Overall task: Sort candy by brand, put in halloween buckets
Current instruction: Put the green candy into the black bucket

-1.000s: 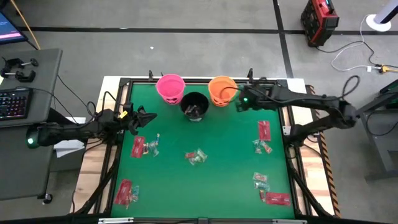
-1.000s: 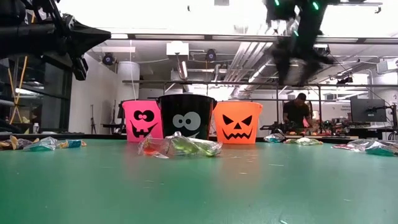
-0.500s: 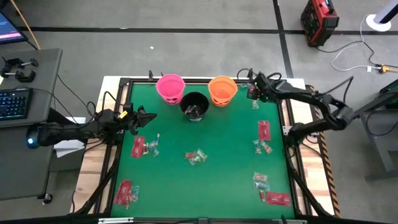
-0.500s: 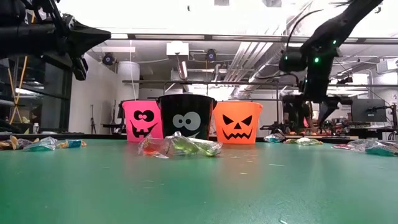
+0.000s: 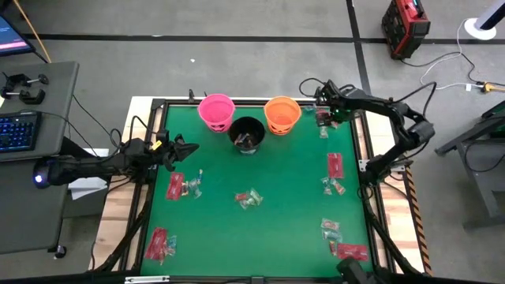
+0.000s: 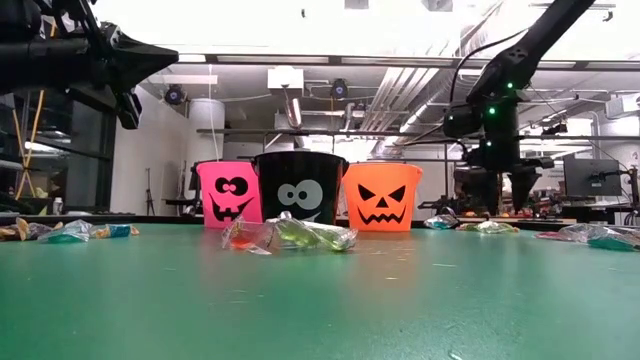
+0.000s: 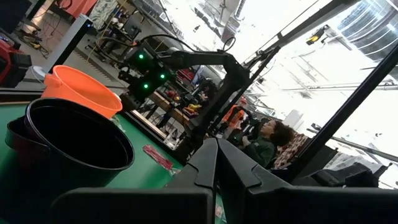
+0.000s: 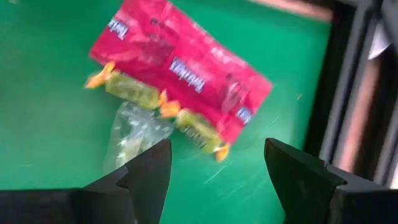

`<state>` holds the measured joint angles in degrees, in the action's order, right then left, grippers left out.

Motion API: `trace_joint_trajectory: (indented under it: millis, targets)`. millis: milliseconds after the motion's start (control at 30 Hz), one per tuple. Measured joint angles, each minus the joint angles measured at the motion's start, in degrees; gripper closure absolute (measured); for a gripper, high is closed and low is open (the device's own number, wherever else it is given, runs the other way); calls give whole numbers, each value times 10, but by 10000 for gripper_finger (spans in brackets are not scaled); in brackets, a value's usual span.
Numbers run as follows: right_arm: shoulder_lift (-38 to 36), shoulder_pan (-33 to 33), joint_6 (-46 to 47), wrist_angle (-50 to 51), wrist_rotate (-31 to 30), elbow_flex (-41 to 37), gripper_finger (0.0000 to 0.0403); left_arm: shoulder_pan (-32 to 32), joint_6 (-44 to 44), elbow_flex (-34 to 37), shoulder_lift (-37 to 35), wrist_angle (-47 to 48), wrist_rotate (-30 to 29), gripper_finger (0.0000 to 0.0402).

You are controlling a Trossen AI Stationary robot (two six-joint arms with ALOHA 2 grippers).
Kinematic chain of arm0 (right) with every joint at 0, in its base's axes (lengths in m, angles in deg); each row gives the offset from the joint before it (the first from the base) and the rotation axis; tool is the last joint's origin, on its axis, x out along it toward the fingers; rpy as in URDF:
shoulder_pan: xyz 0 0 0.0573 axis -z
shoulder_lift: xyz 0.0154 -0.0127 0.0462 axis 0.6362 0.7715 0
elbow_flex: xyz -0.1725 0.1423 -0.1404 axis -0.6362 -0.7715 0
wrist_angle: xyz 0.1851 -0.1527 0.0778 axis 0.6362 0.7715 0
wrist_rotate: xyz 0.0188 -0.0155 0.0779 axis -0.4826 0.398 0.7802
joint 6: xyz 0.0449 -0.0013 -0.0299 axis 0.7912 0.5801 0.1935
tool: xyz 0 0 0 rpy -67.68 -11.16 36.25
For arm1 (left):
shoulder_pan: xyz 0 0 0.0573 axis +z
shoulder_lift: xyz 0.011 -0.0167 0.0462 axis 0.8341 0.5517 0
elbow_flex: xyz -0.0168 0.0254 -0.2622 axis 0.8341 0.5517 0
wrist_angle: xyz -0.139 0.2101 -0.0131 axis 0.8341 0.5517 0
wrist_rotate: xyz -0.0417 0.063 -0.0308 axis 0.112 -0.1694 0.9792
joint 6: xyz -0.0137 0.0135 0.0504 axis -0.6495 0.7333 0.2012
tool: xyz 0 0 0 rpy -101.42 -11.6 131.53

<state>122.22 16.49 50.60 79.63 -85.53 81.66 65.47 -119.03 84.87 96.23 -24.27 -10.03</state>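
- Right gripper [image 8: 214, 165], fingers apart and empty, hangs over a flat red foil candy packet [image 8: 180, 68] and yellow-wrapped sweets [image 8: 130, 87] at the table's far right corner, beside the orange plastic bucket [image 5: 282, 115].
- Candy: probably light, crinkly, slippery; pinch the packet's edge.
- Left gripper [image 5: 188, 148], fingers together, waits at the left edge.
- Green felt-like mat [image 5: 268, 229]; workshop behind.

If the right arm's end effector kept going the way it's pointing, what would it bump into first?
Probably the red packet with yellow-wrapped pieces beside it, framed between the open right end effector fingers; depth is unclear.
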Motion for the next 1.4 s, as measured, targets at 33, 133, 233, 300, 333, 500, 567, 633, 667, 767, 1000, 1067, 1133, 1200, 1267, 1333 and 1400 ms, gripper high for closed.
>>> trace_joint_trajectory:
  millis: [33, 133, 233, 300, 333, 500, 567, 633, 667, 767, 1000, 1067, 1133, 1200, 1267, 1333, 1400]
  targets:
    - [3, 3, -16, 1, -1, 6, 153, 0, 0, 0, 0, 0, 0, 401]
    - [15, 7, -63, 8, 5, 23, 153, 0, 0, 0, 0, 0, 0, 401]
    - [34, 7, -106, 27, 12, 35, 153, 0, 0, 0, 0, 0, 0, 401]
    - [47, 7, -130, 30, 33, 38, 153, 0, 0, 0, 0, 0, 0, 402]
    - [54, 7, -135, 33, 43, 40, 154, 0, 0, 0, 0, 0, 0, 402]
    - [83, 1, -140, 37, 50, 51, 180, 0, 0, 0, 0, 0, 0, 402]
    - [91, 1, -122, 31, 49, 53, 198, 0, 0, 0, 0, 0, 0, 401]
    - [100, 1, -104, 28, 48, 53, 216, 0, 0, 0, 0, 0, 0, 401]
    - [105, 2, -100, 28, 48, 53, 224, 0, 0, 0, 0, 0, 0, 402]
    - [118, 2, -87, 32, 46, 55, 243, 0, 0, 0, 0, 0, 0, 402]
    - [122, 3, -98, 34, 56, 55, 265, 0, 0, 0, 0, 0, 0, 402]
    - [122, 3, -111, 40, 59, 55, 280, 0, 0, 0, 0, 0, 0, 402]
    - [122, 2, -116, 49, 59, 54, 311, 0, 0, 0, 0, 0, 0, 402]
    - [119, 2, -124, 58, 59, 54, 356, 0, 0, 0, 0, 0, 0, 401]
    - [111, 2, -129, 71, 59, 53, 385, 0, 0, 0, 0, 0, 0, 402]
    - [97, 2, -130, 87, 56, 50, 383, 0, 0, 0, 0, 0, 0, 401]
    - [68, 2, -131, 105, 47, 50, 379, 0, 0, 0, 0, 0, 0, 402]
